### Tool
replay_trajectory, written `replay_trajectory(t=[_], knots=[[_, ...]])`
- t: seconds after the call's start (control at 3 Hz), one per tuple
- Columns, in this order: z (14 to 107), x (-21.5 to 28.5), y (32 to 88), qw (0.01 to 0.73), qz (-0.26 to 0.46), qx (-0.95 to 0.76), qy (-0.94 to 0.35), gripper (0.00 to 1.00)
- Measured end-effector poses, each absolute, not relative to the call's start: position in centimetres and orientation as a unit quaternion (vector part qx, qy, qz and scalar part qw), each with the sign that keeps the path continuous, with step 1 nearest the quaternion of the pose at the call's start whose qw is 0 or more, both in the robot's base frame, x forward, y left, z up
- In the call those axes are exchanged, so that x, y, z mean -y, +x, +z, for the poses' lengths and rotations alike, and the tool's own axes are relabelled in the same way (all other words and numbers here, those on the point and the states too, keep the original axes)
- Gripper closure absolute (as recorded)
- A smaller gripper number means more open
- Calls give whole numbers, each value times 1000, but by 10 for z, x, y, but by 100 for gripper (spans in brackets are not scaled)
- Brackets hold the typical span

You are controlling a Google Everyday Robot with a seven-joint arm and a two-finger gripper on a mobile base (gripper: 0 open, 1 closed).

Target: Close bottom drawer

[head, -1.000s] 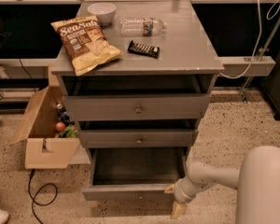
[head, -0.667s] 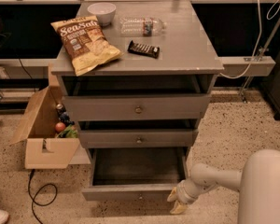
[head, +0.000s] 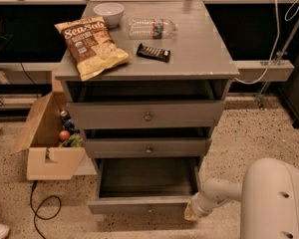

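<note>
The bottom drawer (head: 139, 204) is found at the foot of the grey cabinet (head: 217, 91), drawn out toward the camera over the speckled floor (head: 249, 133). Its long axis is laid left to right, and its open box is turned upward. Its front panel is seen to be the shallowest of the three, painted grey, with a tiny knob (head: 149, 210) set at the centre; behind the panel a deep box with a plain grey floor is shown. Above it the middle drawer (head: 147, 147) and the top drawer (head: 147, 116) are stacked, a dark gap being visible over each. The gripper (head: 192, 213) is held at the right front corner of the bottom drawer, close to the panel's end; it is clenched. On the cabinet's surface (head: 204, 49) a bag of chips (head: 92, 46), a white bowl (head: 108, 11), a clear bottle (head: 152, 28) lying on its side and a dark snack bar (head: 153, 53) are placed. To the left of the cabinet an open cardboard box (head: 45, 158) is stood on the floor, and a can, a round reddish item and something green are kept in it.
</note>
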State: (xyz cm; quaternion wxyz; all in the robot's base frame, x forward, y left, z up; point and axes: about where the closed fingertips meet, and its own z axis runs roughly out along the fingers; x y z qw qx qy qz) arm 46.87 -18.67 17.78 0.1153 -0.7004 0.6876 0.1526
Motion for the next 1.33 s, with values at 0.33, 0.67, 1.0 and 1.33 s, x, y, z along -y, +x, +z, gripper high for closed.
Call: replay_trajectory(t=[0.33,0.67,1.0,1.33], knots=[[169,191,495,135,109,-691,-702,100],[168,191,524,170,61,-694,-697,100],[168,191,524,170,60,-694,-697,100],[157,196,534,191,50,-686,-700,100]])
